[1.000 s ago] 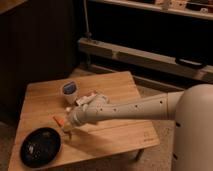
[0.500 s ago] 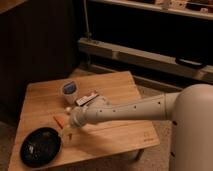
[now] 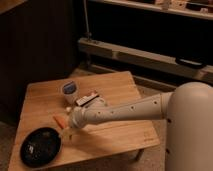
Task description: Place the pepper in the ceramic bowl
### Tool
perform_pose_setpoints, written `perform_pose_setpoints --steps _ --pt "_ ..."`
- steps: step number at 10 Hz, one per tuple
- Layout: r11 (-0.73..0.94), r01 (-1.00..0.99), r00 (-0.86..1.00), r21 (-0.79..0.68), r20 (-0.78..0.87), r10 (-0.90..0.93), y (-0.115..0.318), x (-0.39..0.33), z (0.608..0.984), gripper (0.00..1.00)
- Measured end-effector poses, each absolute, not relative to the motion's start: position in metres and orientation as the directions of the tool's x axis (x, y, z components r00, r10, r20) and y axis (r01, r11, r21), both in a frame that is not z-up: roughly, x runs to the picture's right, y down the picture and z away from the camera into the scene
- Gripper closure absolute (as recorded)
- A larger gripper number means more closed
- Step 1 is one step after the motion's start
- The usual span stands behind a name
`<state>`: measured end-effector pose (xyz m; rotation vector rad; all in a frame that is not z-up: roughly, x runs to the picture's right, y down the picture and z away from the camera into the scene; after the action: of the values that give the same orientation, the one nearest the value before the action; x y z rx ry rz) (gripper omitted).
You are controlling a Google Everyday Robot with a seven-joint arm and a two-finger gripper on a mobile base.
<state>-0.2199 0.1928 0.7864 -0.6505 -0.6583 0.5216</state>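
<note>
The pepper (image 3: 58,120), small and orange-red, lies on the wooden table (image 3: 120,85) just above the ceramic bowl (image 3: 40,146). That bowl is a wide, shallow black dish at the table's front left corner. My white arm reaches in from the right across the table. Its gripper (image 3: 68,129) points down at the tabletop right beside the pepper's right end, close to the bowl's upper right rim. I cannot see whether it touches the pepper.
A small white cup with a blue top (image 3: 69,90) stands behind the gripper. A white boxy object (image 3: 86,99) lies next to the cup, partly under my arm. Dark shelving and a low rail stand behind the table.
The arm has barely shifted. The pepper and the bowl lie where they were.
</note>
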Motion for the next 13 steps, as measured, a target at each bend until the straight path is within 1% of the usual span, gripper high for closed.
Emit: perform_pose_setpoints --steps 1,2,5,6,7,8,9,10,11,13 --pt "0.682 -0.234 0.679 -0.693 0.385 0.624 0.194 -0.219 0.787 0.62" --pt "0.681 -0.233 0.681 -0.694 0.384 0.624 0.195 -0.219 0.788 0.68" --pt "0.678 -0.237 0.69 -0.696 0.371 0.621 0.196 -0.217 0.791 0.69" --pt "0.673 -0.241 0.692 -0.699 0.363 0.624 0.196 -0.216 0.793 0.62" --pt "0.672 -0.239 0.692 -0.701 0.362 0.624 0.196 -0.216 0.793 0.52" --pt "0.671 -0.237 0.694 -0.702 0.361 0.623 0.195 -0.216 0.794 0.44" --pt "0.67 -0.232 0.696 -0.705 0.361 0.621 0.195 -0.217 0.795 0.3" --pt "0.669 -0.231 0.697 -0.707 0.359 0.62 0.195 -0.216 0.796 0.24" --pt "0.668 -0.23 0.698 -0.708 0.358 0.62 0.195 -0.216 0.796 0.2" --pt "0.667 -0.228 0.7 -0.71 0.356 0.619 0.194 -0.218 0.797 0.2"
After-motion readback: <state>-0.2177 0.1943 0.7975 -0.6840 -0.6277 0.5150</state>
